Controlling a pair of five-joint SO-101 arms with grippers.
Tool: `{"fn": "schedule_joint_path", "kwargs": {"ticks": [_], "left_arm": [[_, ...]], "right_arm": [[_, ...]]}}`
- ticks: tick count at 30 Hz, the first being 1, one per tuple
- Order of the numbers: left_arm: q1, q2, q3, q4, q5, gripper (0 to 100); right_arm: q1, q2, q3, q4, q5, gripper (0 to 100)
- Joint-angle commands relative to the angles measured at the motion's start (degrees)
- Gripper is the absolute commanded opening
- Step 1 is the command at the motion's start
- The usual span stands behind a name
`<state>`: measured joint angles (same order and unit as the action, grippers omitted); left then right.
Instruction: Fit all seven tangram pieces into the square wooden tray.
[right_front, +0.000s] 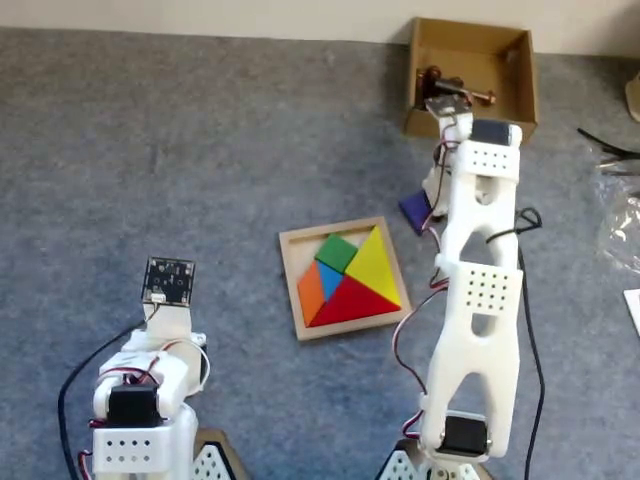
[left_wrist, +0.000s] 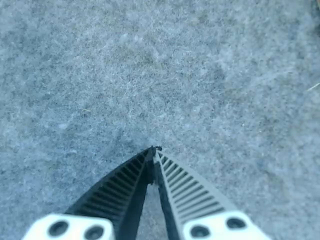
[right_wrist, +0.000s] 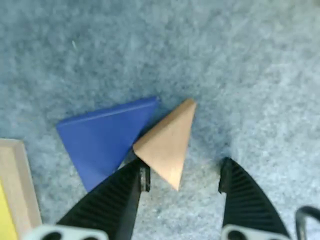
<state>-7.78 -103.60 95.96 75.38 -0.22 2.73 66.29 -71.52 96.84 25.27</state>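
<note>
White perforated arms (right_front: 478, 290) with black servos, red-and-black cables, and black ribbed end effector fingers (left_wrist: 187, 190).

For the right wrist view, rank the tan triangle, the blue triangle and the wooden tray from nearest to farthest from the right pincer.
From the right pincer, which is open:
1. Tan triangle, one tip between the fingers.
2. Blue triangle, right beside the tan one, just outside one finger.
3. Wooden tray, beyond the blue triangle.

1. left arm (right_front: 150, 385) – folded back, well off the near-left of the wooden tray (right_front: 330, 231); left gripper (left_wrist: 154, 150) tips pressed together.
2. right arm (right_front: 480, 290) – stretched along the tray's right side; right gripper (right_wrist: 185, 170) spread wide, aimed down.
</note>
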Motion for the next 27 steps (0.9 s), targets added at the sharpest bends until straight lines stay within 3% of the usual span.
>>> {"fn": "schedule_joint_path", "kwargs": {"ticks": [1,14,21,27], "left_arm": [[-0.7,-0.7,1.3,0.3,0.3,1],[-0.7,-0.7,1.3,0.3,0.3,1],[-0.7,-0.7,1.3,0.3,0.3,1],[-0.7,-0.7,1.3,0.3,0.3,1]], "right_arm": [[-1.3,-0.4,-5.7,-1.7,-0.6,22.0],[-5.1,-0.3,-7.3,-2.2,-0.7,22.0],[-4.9,-0.2,-7.1,-6.2,-12.7,22.0],[-4.7,-0.2,-7.1,-5.7,-14.4,22.0]]}}
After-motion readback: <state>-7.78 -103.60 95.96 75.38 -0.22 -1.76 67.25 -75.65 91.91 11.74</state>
